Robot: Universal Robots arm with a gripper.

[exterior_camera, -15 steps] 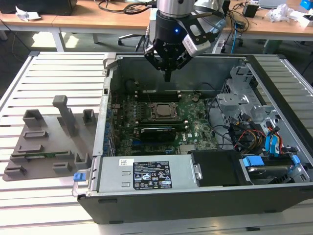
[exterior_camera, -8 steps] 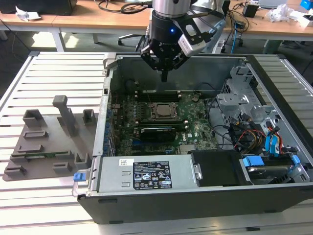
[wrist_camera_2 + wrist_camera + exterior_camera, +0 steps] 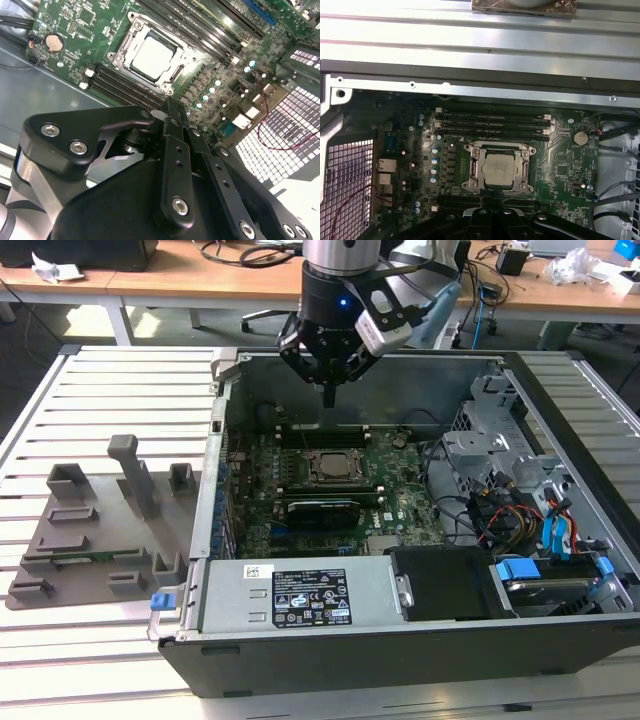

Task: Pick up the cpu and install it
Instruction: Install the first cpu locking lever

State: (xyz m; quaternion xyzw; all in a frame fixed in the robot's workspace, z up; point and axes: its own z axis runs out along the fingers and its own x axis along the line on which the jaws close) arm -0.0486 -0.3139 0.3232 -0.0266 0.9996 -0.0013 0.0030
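pincer above cpu in socket

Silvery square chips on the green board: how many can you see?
1. The cpu lies in the socket frame near the middle of the green board, between rows of memory slots. Parts of the board are hidden, so others may exist.

Open air above the cpu; low memory slots on 2 sides, case walls well apart.
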